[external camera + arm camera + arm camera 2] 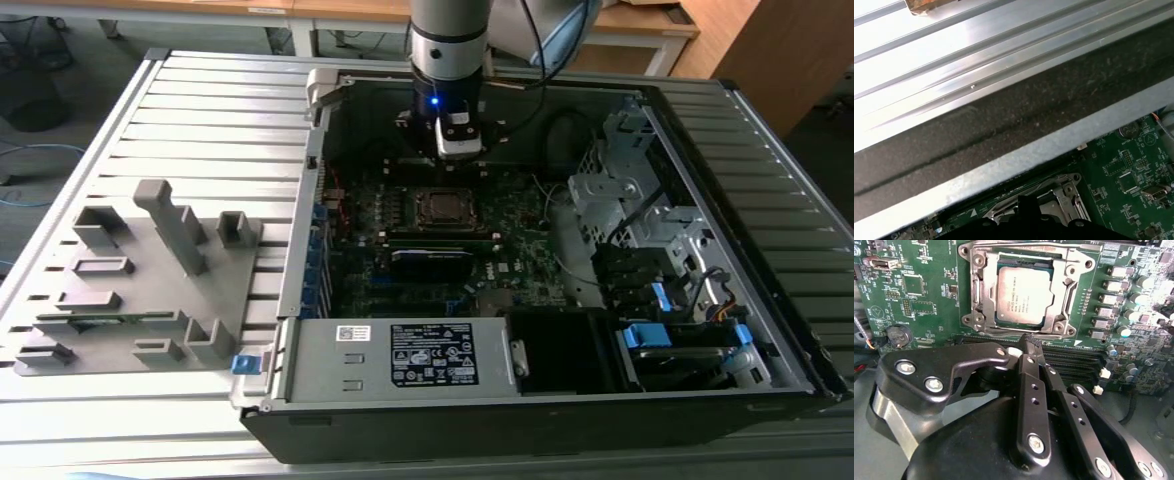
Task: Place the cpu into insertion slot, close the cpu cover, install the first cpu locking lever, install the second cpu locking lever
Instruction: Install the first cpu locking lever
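An open computer case [561,400] lies on a ribbed metal desk [200,120], with a grey parts holder [134,280] beside it toward the exterior view's left. Inside, the green circuit board [919,270] carries the square socket [974,290], and the arm [451,40] hangs over the board just behind that socket in the exterior view. The chip [1024,295] already sits in the socket, silvery face up, and the metal cover frame [1064,290] appears to lie down around it — so placing the chip looks done, and probably the cover too. The gripper [1030,344] hovers just beside the socket's near edge in the second wrist view, its two black fingers [1026,370] clenched together and holding nothing. The step in hand seems to be the first locking lever; I cannot tell whether either thin lever is latched. That calls for the closed tip to catch a slim wire lever and press it under its hook — a small, slippery target beside fragile parts.
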